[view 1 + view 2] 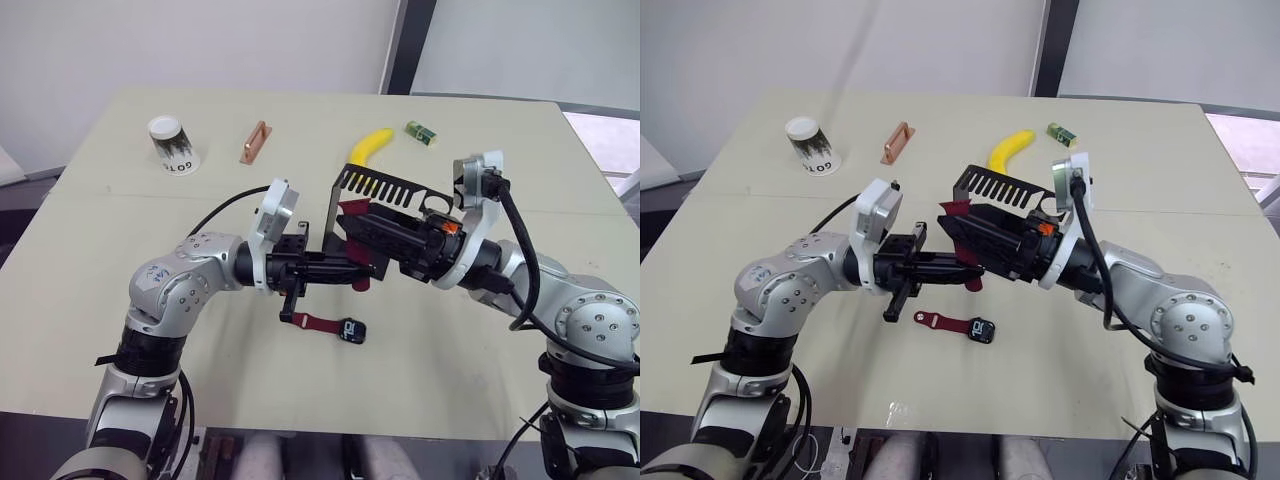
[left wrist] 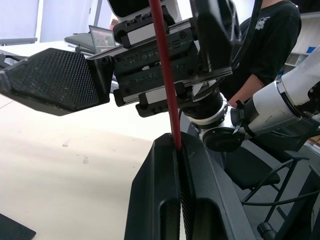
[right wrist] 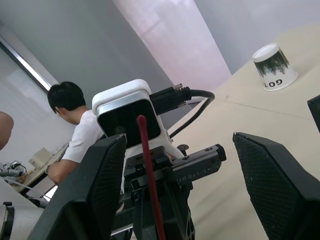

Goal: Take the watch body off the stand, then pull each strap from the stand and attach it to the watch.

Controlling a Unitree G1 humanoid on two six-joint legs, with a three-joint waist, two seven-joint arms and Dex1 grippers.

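My left gripper [image 1: 357, 268] is shut on a maroon strap [image 2: 165, 75], which stands upright out of its fingertips. My right gripper [image 3: 178, 136] faces it with its jaws wide open, and the strap [image 3: 147, 170] rises between its two fingers without touching either. Both grippers meet just in front of the black stand [image 1: 385, 190], whose comb-slotted arm shows behind them. The watch body [image 1: 351, 330] lies on the table below the grippers, with the other maroon strap [image 1: 320, 322] joined to its left side.
At the back of the table [image 1: 120, 300] are an upturned paper cup [image 1: 173, 144], a copper-coloured bar [image 1: 255, 141], a banana [image 1: 369, 146] and a small green block [image 1: 421, 133]. People sit beyond the table [image 3: 75, 130].
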